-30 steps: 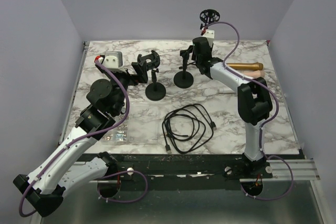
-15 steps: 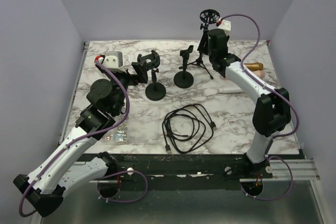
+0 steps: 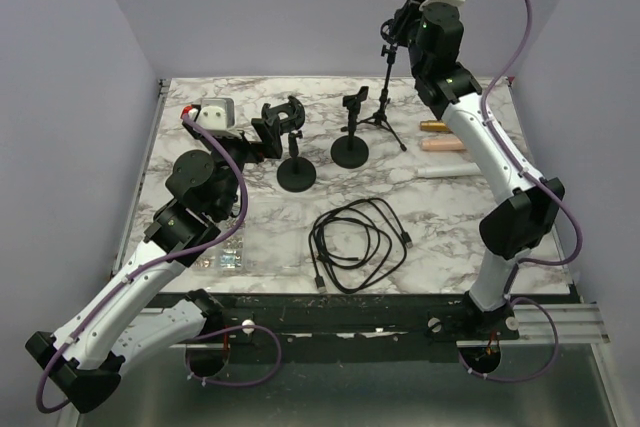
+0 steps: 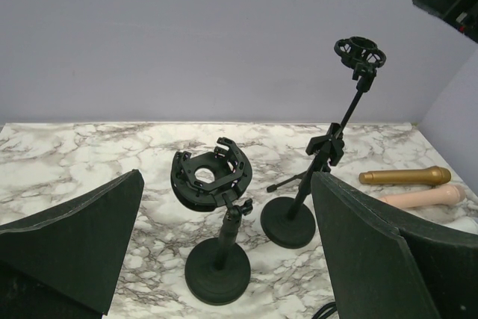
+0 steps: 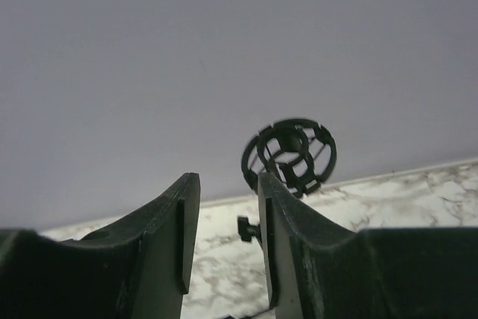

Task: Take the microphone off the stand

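My right gripper [image 5: 226, 199], fingers a narrow gap apart and holding nothing, hangs high over the back of the table, level with the black wire-ring mount [image 5: 289, 156] that tops the tall black tripod stand [image 3: 382, 119]; the ring sits just past my fingertips, apart from them. My left gripper [image 3: 262, 133], jaws spread wide and holding nothing, faces the black round shock mount [image 4: 210, 178] on the short black round-base stand [image 4: 218, 273]. Just right of that, a second black round-base stand [image 3: 349, 152] carries a small black clip [image 3: 353, 102]. The slim gold microphone [image 4: 405, 177] and the pale pink microphone [image 4: 422, 197] lie side by side on the white-and-grey marble table [image 3: 450, 217], right of the tripod and well apart from all three stands. A coiled black cable [image 3: 358, 242] lies nearer the arm bases.
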Robot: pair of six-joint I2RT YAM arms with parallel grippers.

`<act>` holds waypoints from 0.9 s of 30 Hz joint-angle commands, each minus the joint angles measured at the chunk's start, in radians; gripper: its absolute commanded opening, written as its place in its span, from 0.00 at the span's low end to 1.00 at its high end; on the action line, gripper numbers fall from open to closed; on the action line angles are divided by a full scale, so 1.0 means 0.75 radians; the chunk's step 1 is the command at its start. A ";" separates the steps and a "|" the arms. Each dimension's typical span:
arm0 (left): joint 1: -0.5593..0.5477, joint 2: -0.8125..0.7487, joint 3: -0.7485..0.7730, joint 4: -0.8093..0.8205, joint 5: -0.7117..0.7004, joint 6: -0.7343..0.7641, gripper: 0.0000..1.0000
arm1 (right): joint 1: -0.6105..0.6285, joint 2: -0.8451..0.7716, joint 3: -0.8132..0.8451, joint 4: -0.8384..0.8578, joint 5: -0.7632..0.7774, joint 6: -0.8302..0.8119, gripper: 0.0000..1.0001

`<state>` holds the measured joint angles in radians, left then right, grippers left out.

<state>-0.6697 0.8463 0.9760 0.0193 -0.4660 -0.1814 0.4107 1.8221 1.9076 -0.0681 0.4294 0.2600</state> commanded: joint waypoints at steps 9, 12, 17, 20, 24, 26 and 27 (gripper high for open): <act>-0.003 -0.014 0.044 0.009 0.004 0.013 0.99 | -0.024 0.328 0.333 -0.080 -0.183 -0.040 0.31; -0.003 -0.019 0.044 0.009 -0.002 0.020 0.98 | -0.024 0.353 0.268 -0.090 -0.141 -0.037 0.28; -0.003 -0.020 0.042 0.013 -0.005 0.023 0.99 | -0.024 0.330 0.069 -0.073 -0.109 -0.003 0.24; -0.003 -0.018 0.043 0.011 0.000 0.021 0.99 | -0.024 0.302 -0.049 -0.040 -0.117 0.024 0.23; -0.003 -0.014 0.042 0.010 0.000 0.021 0.99 | -0.024 0.296 -0.118 -0.029 -0.127 0.041 0.23; -0.003 -0.013 0.042 0.011 -0.001 0.021 0.98 | -0.024 0.301 -0.125 -0.028 -0.126 0.042 0.23; -0.003 -0.010 0.042 0.011 -0.002 0.021 0.99 | -0.024 0.306 -0.119 -0.033 -0.126 0.041 0.23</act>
<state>-0.6697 0.8433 0.9760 0.0193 -0.4664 -0.1761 0.3969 2.0727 1.8359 -0.0841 0.3424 0.2794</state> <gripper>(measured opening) 0.980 0.229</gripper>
